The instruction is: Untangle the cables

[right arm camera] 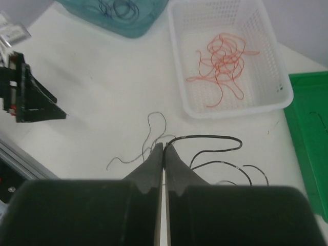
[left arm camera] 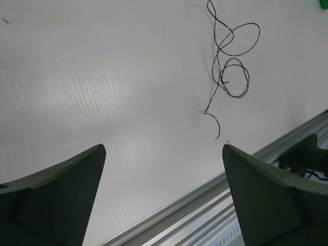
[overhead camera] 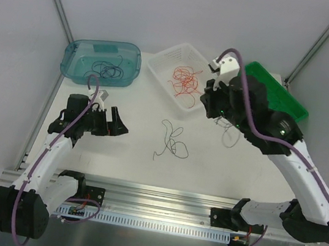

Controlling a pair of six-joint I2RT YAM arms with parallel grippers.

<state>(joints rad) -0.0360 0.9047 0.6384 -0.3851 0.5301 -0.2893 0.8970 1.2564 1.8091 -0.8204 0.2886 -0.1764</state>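
Looks partway to me: orange cables (overhead camera: pixel 184 79) sit in the white basket (overhead camera: pixel 157 71) at the far edge, dark cables (overhead camera: pixel 106 68) in the teal bin (overhead camera: pixel 68 59) at the far-left corner, yet a loose black cable (overhead camera: pixel 171 141) lies mid-table before my splayed left gripper (overhead camera: pixel 121 124), and my right gripper (right arm camera: pixel 163 147) is clamped on another black strand (right arm camera: pixel 207 137).

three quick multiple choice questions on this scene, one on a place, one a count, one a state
1. Where is the orange cable?
A) teal bin
B) white basket
C) green tray

2. How many containers are in view?
A) two
B) three
C) four

3. The left fingers are:
A) open
B) shut on a cable
C) shut on nothing

Answers:
1 B: the orange cable lies inside the white basket.
2 B: only the teal bin, white basket and green tray show.
3 A: the left wrist view shows a wide gap between the left fingers.
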